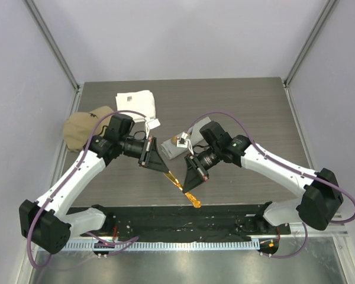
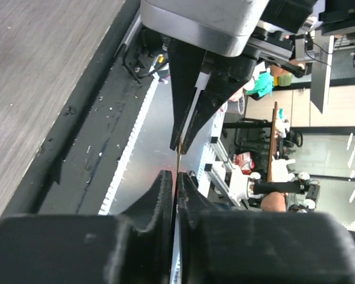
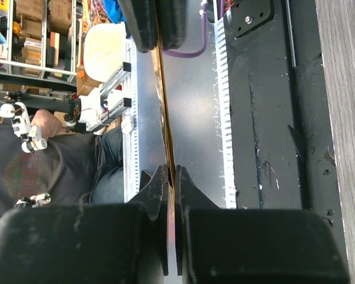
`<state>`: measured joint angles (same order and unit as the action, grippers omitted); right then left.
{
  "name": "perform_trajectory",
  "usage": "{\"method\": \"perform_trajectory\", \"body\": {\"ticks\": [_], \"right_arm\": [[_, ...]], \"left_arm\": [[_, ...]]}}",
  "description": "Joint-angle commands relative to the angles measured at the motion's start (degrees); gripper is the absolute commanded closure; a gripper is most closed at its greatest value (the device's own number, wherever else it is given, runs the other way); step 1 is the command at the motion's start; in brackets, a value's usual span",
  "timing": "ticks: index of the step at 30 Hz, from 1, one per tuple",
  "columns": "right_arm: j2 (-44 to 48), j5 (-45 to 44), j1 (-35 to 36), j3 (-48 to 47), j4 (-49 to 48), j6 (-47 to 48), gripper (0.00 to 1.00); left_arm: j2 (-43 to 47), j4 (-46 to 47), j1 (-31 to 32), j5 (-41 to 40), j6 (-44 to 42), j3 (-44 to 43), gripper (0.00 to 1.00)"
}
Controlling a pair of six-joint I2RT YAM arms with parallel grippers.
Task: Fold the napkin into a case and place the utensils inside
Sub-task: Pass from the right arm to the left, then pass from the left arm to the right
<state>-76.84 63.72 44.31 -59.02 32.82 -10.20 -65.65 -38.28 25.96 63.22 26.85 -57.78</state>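
Note:
A slim orange-yellow utensil (image 1: 193, 201) hangs above the table's near edge, held by both grippers. My left gripper (image 1: 164, 170) is shut on its upper end, and my right gripper (image 1: 188, 182) is shut on it lower down. In the left wrist view the left gripper (image 2: 176, 174) pinches the utensil (image 2: 178, 157) edge-on, with the right gripper's fingers (image 2: 186, 100) just beyond. In the right wrist view the right gripper (image 3: 171, 171) clamps the orange strip (image 3: 164, 106). The grey napkin (image 1: 173, 147) lies folded on the table behind the grippers, partly under the right arm.
A thick white towel (image 1: 136, 103) lies at the back left. A tan cap (image 1: 86, 127) sits left of the left arm. A black mat (image 1: 165, 216) runs along the near edge below the grippers. Grey walls enclose the wooden table (image 1: 254, 112).

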Motion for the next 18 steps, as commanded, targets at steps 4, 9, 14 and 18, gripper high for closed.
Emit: {"method": "perform_trajectory", "body": {"ticks": [4,9,14,18], "right_arm": [[0.8,-2.9,-0.7,-0.5,0.0,-1.8,0.74],[1.5,-19.1,-8.9,-1.3,-1.2,-10.2,0.52],[1.8,-38.2,-19.2,2.2,-5.9,-30.5,0.34],[2.7,-44.4,-15.0,8.8,-22.1,-50.0,0.28]], "left_arm": [[1.6,2.2,-1.3,-3.1,0.9,0.4,1.0],[2.2,1.1,-10.1,-5.7,1.9,0.6,1.0],[5.8,6.0,-16.5,-17.0,6.7,1.6,1.0],[13.2,22.3,-16.3,-30.5,16.7,8.8,1.0]]}}
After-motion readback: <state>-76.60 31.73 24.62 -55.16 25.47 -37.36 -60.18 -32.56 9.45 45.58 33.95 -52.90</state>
